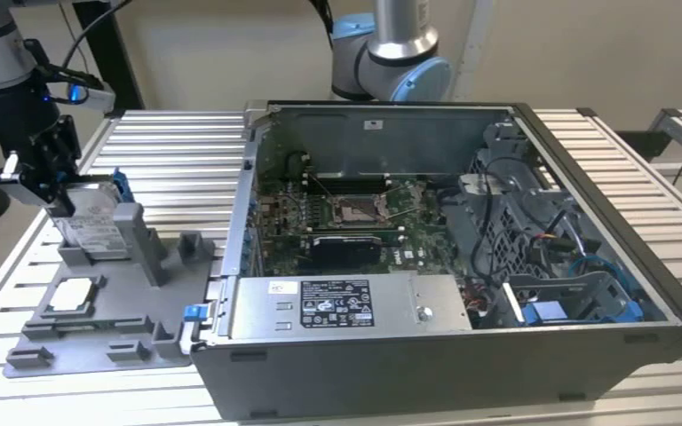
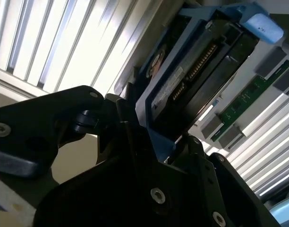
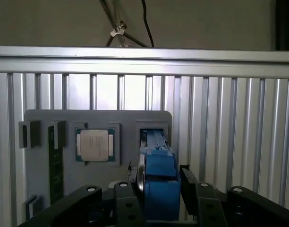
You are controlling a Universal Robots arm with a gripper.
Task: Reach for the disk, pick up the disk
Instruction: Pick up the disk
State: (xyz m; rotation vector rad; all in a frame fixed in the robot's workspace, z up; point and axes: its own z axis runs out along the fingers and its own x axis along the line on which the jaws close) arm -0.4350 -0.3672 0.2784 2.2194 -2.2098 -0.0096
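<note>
Disk [image 1: 95,224] stands upright in the grey stand [image 1: 104,311] on the slatted surface [image 1: 175,160], directly beneath the claw [image 1: 47,191], whose fingers [image 3: 189,182] press its blue-railed sides, so the reach looks finished and lifting needs a straight pull clear of the posts.

Disk [image 3: 157,175] edge-on btwn closed jaws, above grey stand [image 3: 130,120]; chip [image 3: 94,145] seated beside it.

Silver metal disk [image 1: 95,226] with blue plastic rails, matt grey plastic stand [image 1: 104,311]
</note>
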